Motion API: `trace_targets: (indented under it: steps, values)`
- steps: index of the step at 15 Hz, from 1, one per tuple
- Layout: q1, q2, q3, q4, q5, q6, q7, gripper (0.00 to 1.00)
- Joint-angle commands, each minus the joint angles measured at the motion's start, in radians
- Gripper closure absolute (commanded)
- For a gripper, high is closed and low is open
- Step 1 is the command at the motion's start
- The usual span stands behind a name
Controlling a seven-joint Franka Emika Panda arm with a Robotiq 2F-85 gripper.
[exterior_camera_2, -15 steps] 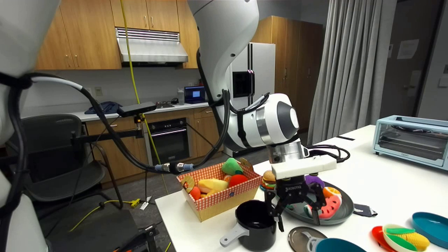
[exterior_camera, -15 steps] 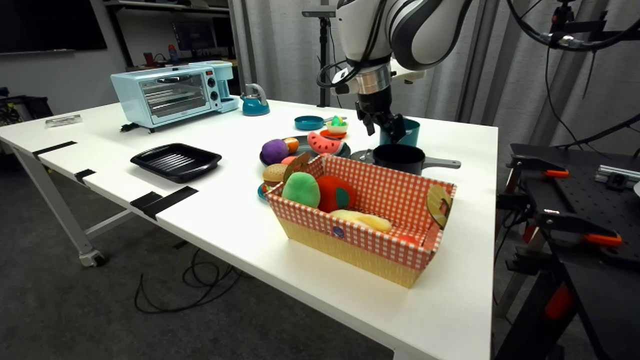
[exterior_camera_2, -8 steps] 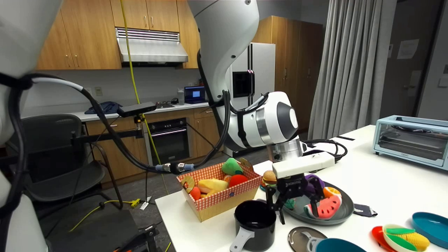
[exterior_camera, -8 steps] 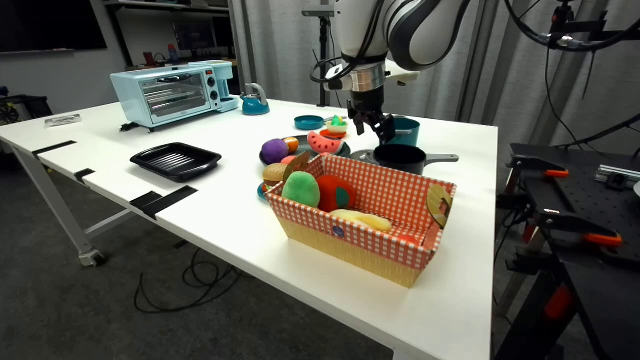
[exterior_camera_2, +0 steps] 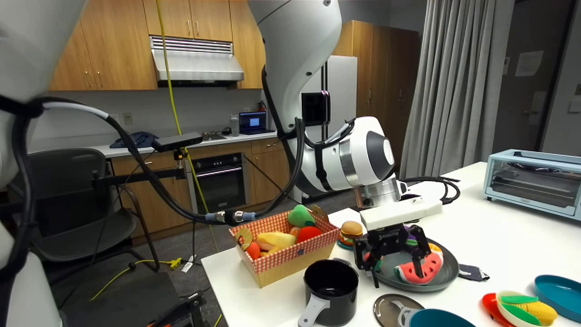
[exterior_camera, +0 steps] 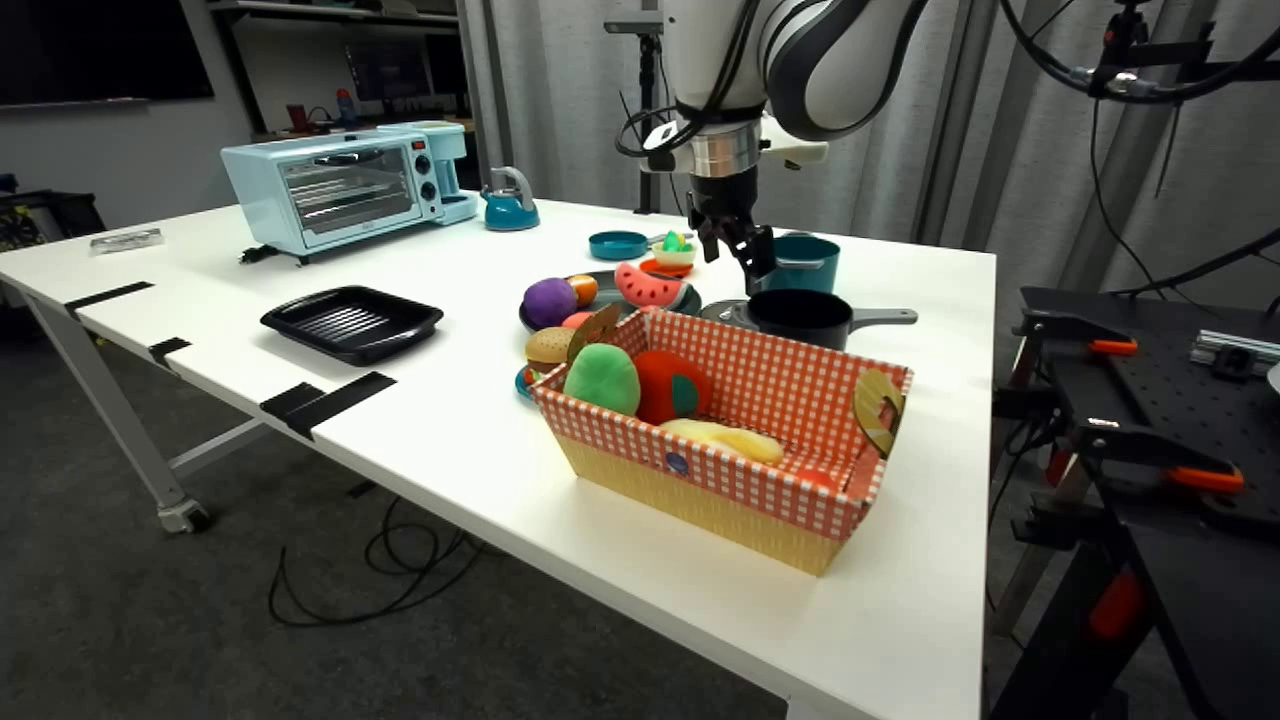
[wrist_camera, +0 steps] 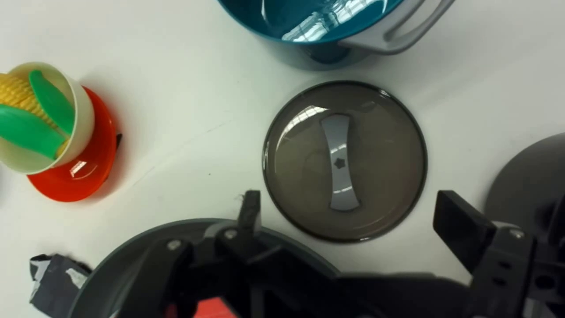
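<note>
Hovered above the table (exterior_camera: 470, 430) with the gripper (exterior_camera_2: 397, 277) spread wide, gripping nothing and apparently touching nothing. Saw the lid (wrist_camera: 375, 163) nearest below, lying flat between the plate (exterior_camera_2: 448, 271) and the blue pot (wrist_camera: 309, 31), appearing mostly ahead of the fingertips (wrist_camera: 454, 221) in the wrist view, with its handle (wrist_camera: 340, 174) running lengthwise between them. Judged this as the lining-up step, with no grasp made yet. For a grip on the lid, seemed to call for a small shift forward and a careful descent, with one fingertip on each side of the handle, before closing across its narrow waist; looked low and slick, hence easy to miss or push away. Had to mind the black pot (exterior_camera_2: 338, 299) near on one side and the watermelon (exterior_camera_2: 431, 268) on the plate to the other. Farther out, noted the basket (exterior_camera_2: 295, 268), holding toy food (exterior_camera_2: 276, 239), near the black pot, then the corn (wrist_camera: 17, 95) in its cup (wrist_camera: 84, 115) on a red saucer (wrist_camera: 97, 154), apart from the lid. Found the oven (exterior_camera: 345, 190) farthest, well apart along the table.
</note>
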Motion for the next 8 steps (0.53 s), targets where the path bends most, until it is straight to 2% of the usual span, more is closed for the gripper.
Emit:
trace_targets:
  steps: [1,8]
  values:
    - [-0.002,0.001,0.002,0.001,-0.004,-0.002,0.004,0.00]
    - [-0.001,0.013,-0.005,0.015,-0.003,0.005,0.027,0.00]
